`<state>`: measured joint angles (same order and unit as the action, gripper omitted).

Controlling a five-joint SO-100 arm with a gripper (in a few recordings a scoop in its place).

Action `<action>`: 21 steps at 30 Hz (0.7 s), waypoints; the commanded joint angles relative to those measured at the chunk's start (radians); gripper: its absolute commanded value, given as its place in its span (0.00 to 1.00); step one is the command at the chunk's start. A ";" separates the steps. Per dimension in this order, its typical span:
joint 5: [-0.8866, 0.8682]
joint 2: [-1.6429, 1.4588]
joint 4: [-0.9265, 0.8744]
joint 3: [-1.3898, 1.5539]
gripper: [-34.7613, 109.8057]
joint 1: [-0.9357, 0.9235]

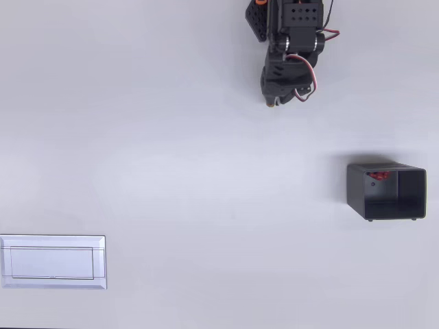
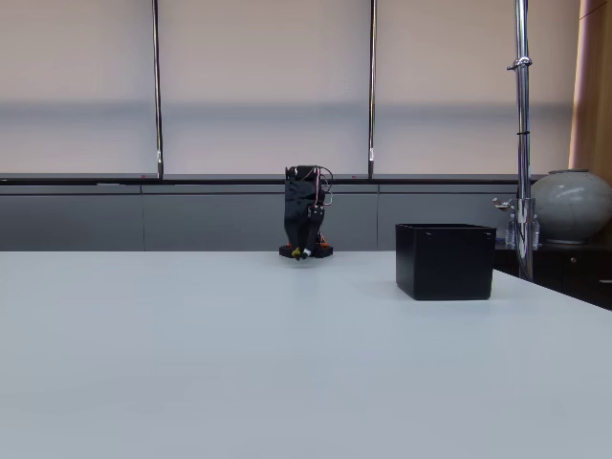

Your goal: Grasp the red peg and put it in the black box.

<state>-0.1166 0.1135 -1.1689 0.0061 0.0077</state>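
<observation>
**Overhead view: peg in box, arm folded at far edge**

Overhead view shows the tiny, rounded dark-red peg inside the small thin-walled black plastic box, against its inner wall, near the white tabletop's right edge. Judging by this, the placing is done. The peg is too small to tell its long axis or heading. The black gripper rests folded at the far edge; its jaws look closed, holding nothing.

Overhead view: peg inside box; plate far left.
</observation>
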 commanded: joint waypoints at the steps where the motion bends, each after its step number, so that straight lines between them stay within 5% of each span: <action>1: 0.014 0.058 -0.077 0.009 0.24 -0.012; 21: 0.035 0.060 -0.178 0.009 0.24 -0.014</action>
<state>-0.0675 0.1534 -1.2885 0.0077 0.0077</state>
